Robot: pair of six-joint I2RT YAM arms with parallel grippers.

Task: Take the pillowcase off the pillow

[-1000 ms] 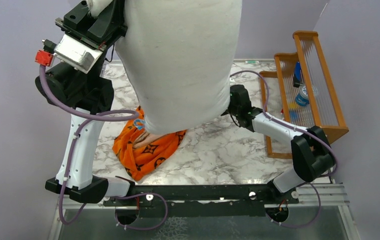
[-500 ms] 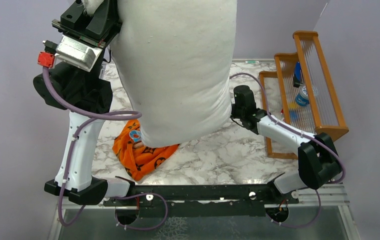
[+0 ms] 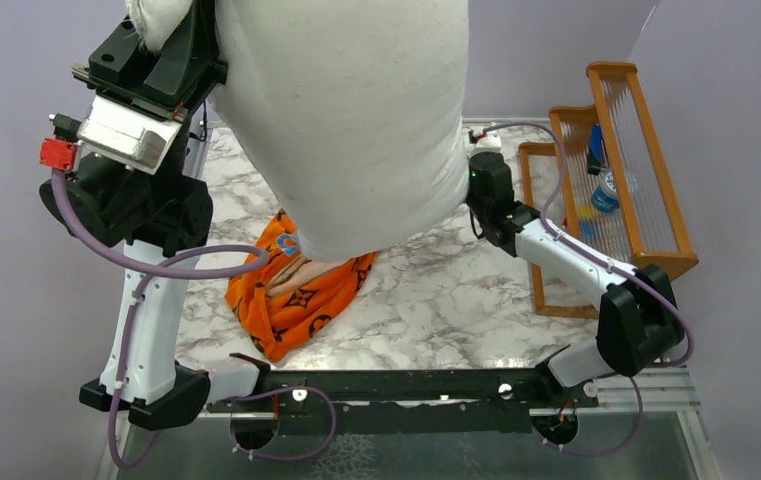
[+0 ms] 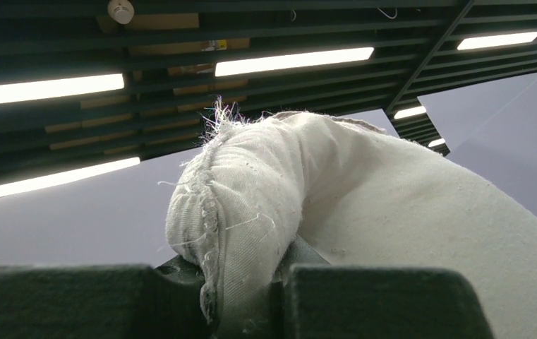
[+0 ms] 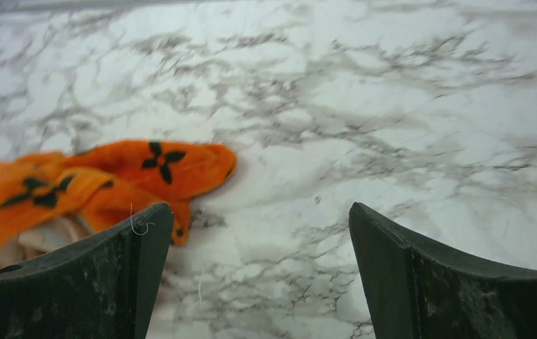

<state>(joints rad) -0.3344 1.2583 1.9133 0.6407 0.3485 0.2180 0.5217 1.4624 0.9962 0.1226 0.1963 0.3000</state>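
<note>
Clamping a frayed corner of the pillow (image 4: 392, 212), the left gripper (image 4: 251, 286) has its jaws narrow, with white cloth pinched between them. That arm is raised, and the pillow hangs from it as one long white mass.

The right gripper (image 5: 251, 272) hangs over the table (image 5: 406, 106) with jaws wide and nothing between them. The pillowcase (image 5: 117, 173) lies on the marble ahead of the jaws and off to their left side, apart from both fingers.

Views:
- The top view puts the pillowcase in a crumpled heap on the near-left part of the table, orange with black motifs and a pale inner patch showing. The pillow's lower end overlaps it from above; contact cannot be told.
- The left wrist view shows the clamp, the loose threads at the seam, the pillow's white body, the walls and the ceiling. It shows no table.
- The right wrist view shows the pillowcase edge flat on the marble. The pillow is out of its frame.
- The top view hides the right fingertips behind the pillow.

Surface and room:
- White marble top with grey veining, and a black rail (image 3: 406, 385) along the near edge.
- A wooden rack (image 3: 646, 230) at the right edge holds some blue items.
- Lilac-grey walls.
- Strip lights (image 4: 293, 61) on dark ceiling slats.
</note>
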